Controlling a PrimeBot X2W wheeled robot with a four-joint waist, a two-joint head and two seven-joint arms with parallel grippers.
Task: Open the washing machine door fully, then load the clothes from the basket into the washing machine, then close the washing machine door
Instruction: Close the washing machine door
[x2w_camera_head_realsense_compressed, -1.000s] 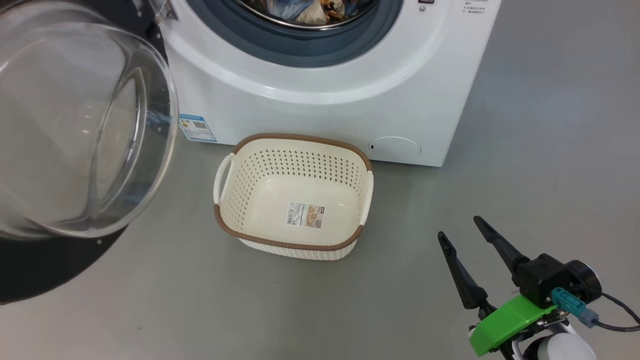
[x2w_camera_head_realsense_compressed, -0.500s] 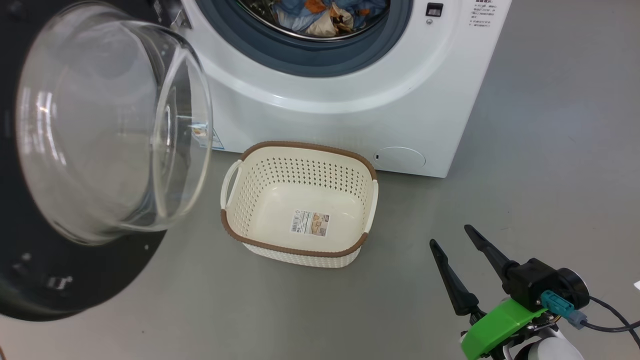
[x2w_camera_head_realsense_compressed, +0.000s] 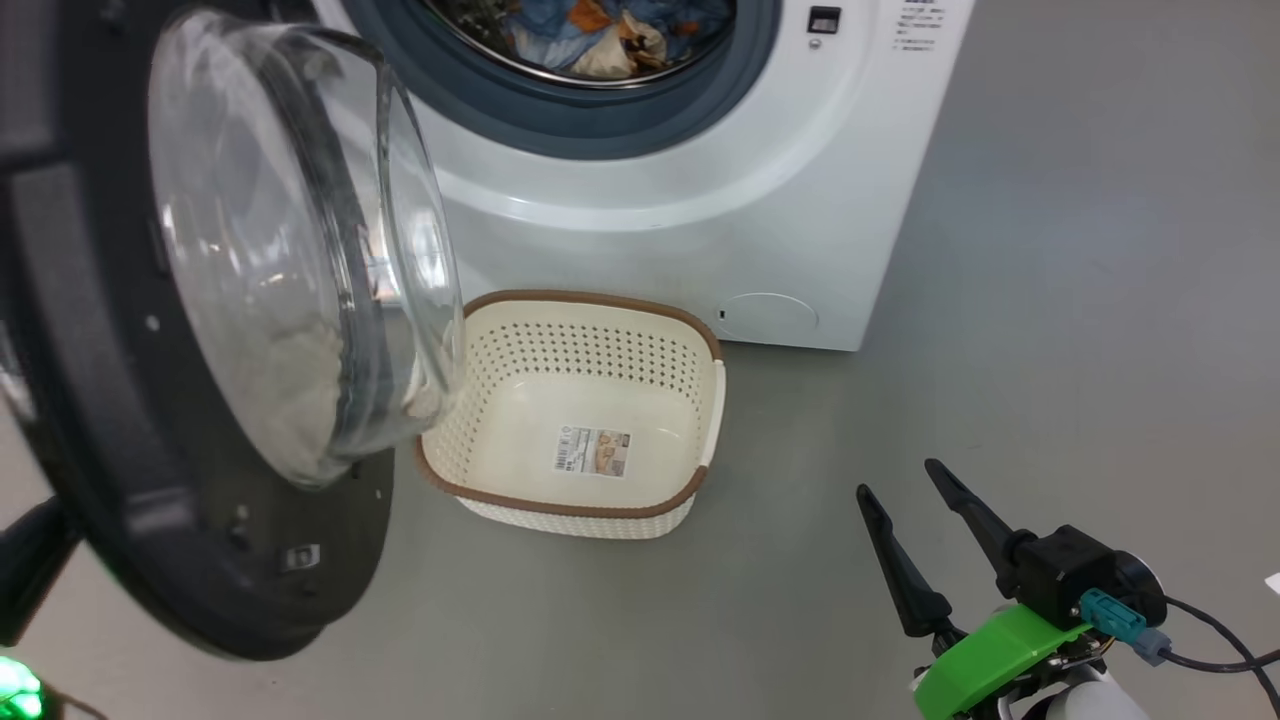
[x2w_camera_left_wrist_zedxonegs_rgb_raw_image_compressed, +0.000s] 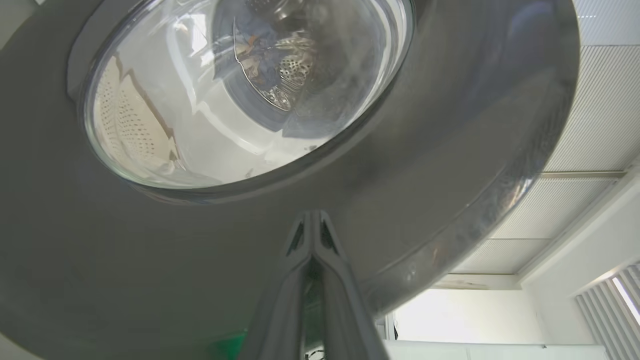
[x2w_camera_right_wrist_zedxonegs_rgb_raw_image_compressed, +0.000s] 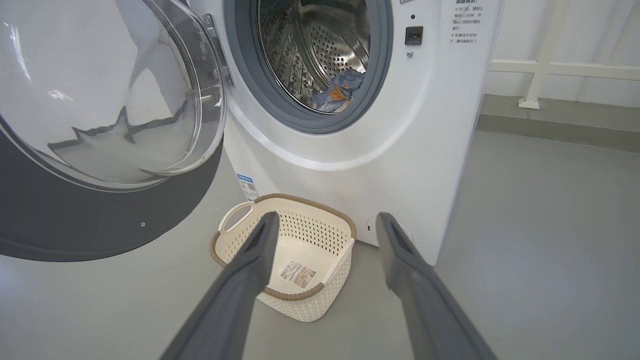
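Observation:
The washing machine (x2w_camera_head_realsense_compressed: 700, 200) (x2w_camera_right_wrist_zedxonegs_rgb_raw_image_compressed: 425, 150) stands with its mouth uncovered. Blue and orange clothes (x2w_camera_head_realsense_compressed: 600, 30) (x2w_camera_right_wrist_zedxonegs_rgb_raw_image_compressed: 340, 92) lie in the drum. The washing machine door (x2w_camera_head_realsense_compressed: 300, 250) (x2w_camera_right_wrist_zedxonegs_rgb_raw_image_compressed: 75, 225) hangs partway swung, its glass bowl over the left end of the basket (x2w_camera_head_realsense_compressed: 600, 297) (x2w_camera_right_wrist_zedxonegs_rgb_raw_image_compressed: 300, 200), which holds just a label. My left gripper (x2w_camera_left_wrist_zedxonegs_rgb_raw_image_compressed: 312, 215) is shut, its tips at the outer black face of the door (x2w_camera_left_wrist_zedxonegs_rgb_raw_image_compressed: 450, 125). My right gripper (x2w_camera_head_realsense_compressed: 900, 480) (x2w_camera_right_wrist_zedxonegs_rgb_raw_image_compressed: 327, 217) is open and holds nothing, high over the floor to the right of the basket.
Grey floor spreads to the right of the machine and in front of the basket. A round filter cap (x2w_camera_head_realsense_compressed: 768, 315) sits low on the machine's front, a blue sticker (x2w_camera_right_wrist_zedxonegs_rgb_raw_image_compressed: 247, 186) at its lower left. A white rail (x2w_camera_right_wrist_zedxonegs_rgb_raw_image_compressed: 540, 70) runs along the far wall.
The door has swung in towards the machine, and its glass bowl now covers the basket's left handle. The head camera has shifted. The right gripper has stayed open and nearly still.

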